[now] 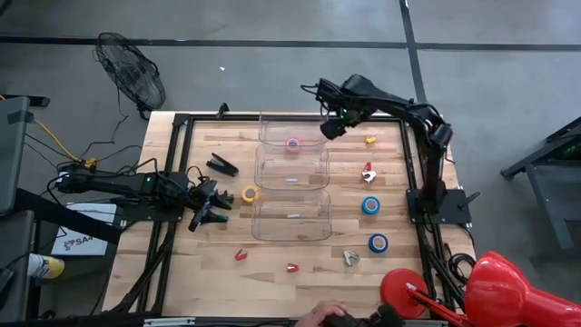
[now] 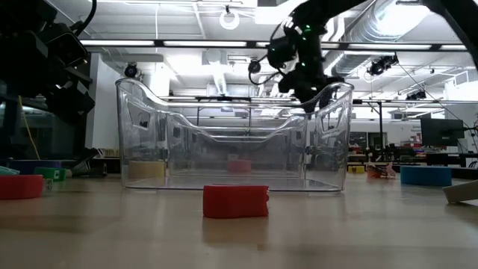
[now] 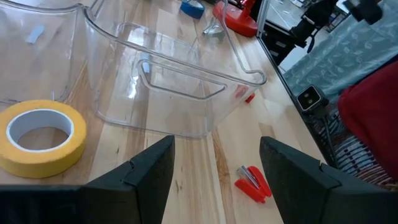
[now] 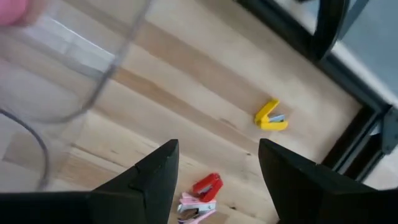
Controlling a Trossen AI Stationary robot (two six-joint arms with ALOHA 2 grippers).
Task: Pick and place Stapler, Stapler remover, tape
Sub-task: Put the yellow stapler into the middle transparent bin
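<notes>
Three clear bins [image 1: 291, 191] stand in a row at mid table. A pink tape roll [image 1: 293, 143] lies in the far bin. The yellow tape roll [image 1: 249, 193] lies flat on the table left of the middle bin, and two blue rolls [image 1: 370, 205] [image 1: 378, 242] lie to the right of the bins. A black stapler [image 1: 222, 164] rests left of the bins. My left gripper [image 1: 213, 204] is open and empty, low beside the yellow roll [image 3: 40, 134]. My right gripper [image 1: 329, 129] hovers open and empty beside the far bin's right end, above a small yellow stapler [image 4: 272, 116].
A red stapler and a pink staple remover lie right of the middle bin. Small red staplers [image 1: 241, 255] [image 1: 292, 268] and a silver staple remover [image 1: 350, 258] lie near the table's near edge. A person's hand [image 1: 327, 316] shows at the near edge, and a fan [image 1: 132, 77] stands off the far left corner.
</notes>
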